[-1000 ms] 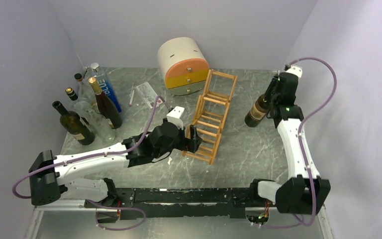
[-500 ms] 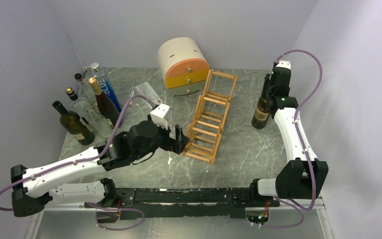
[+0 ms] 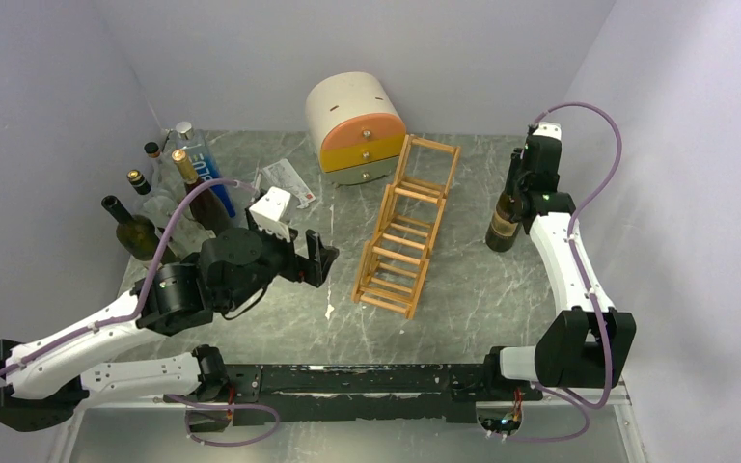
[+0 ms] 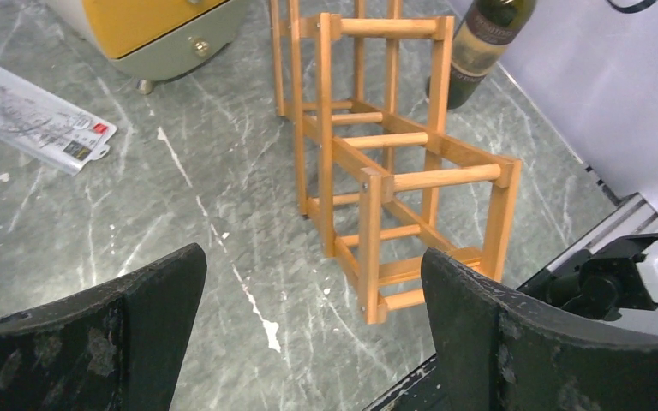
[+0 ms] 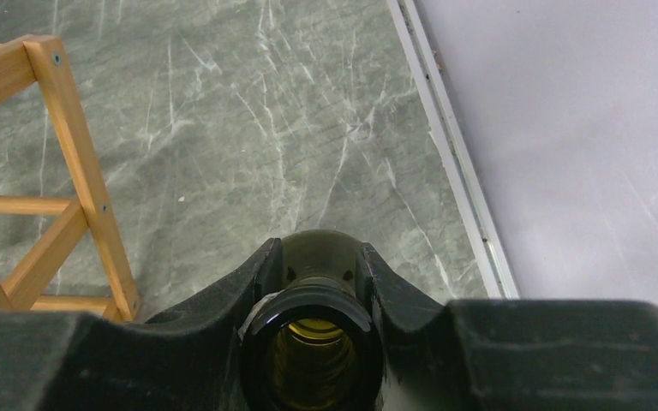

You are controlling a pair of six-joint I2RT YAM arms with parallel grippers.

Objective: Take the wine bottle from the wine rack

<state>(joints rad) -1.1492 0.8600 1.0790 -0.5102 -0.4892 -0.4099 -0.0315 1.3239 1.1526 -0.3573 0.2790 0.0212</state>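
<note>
1. I saw the slatted wooden wine rack (image 3: 407, 228) in light orange-tan all over.
2. The glass wine bottle (image 3: 502, 230) was dark olive green, with a beige label.
3. The stone-look table (image 3: 502, 309) was grey-green, streaked with white veins.
4. The round drawer box (image 3: 347, 106) was cream, its drawer fronts orange, yellow and pale grey.
5. The left gripper's (image 3: 315, 258) fingers (image 4: 150, 308) were black, scuffed grey.
6. The cables (image 3: 584, 104) were purple.
</note>
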